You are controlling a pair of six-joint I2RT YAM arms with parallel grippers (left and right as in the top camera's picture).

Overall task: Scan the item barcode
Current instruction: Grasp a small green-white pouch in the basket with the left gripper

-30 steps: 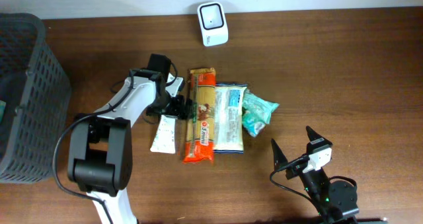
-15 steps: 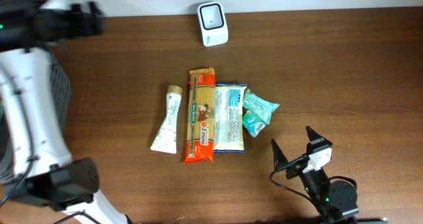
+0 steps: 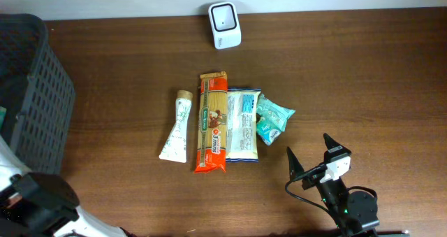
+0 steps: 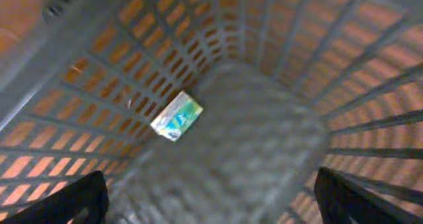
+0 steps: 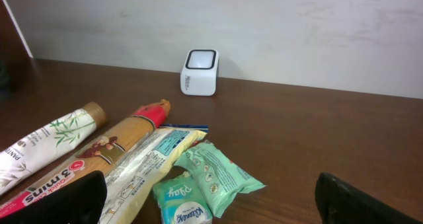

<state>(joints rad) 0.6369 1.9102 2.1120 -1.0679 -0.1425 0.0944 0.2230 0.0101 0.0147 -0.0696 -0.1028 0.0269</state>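
A row of items lies mid-table: a white tube [image 3: 176,127], an orange pasta pack [image 3: 213,121], a white-and-blue pack [image 3: 243,124] and green tissue packs [image 3: 272,119]. The white barcode scanner [image 3: 225,15] stands at the far edge. My left gripper [image 4: 211,207] hangs open over the inside of the grey basket [image 4: 277,45], where a small green-and-yellow packet [image 4: 177,116] lies. My right gripper [image 3: 308,146] is open and holds nothing, just right of the tissue packs [image 5: 215,178]. The scanner [image 5: 199,72] is straight ahead of it.
The grey mesh basket [image 3: 31,104] fills the table's left edge. The left arm's elbow [image 3: 35,209] shows at the bottom left corner. A white wall runs behind the scanner.
The left arm left the white tube, swung up and left over the basket, and is now nearly out of the overhead view. The items and the right arm have not moved.
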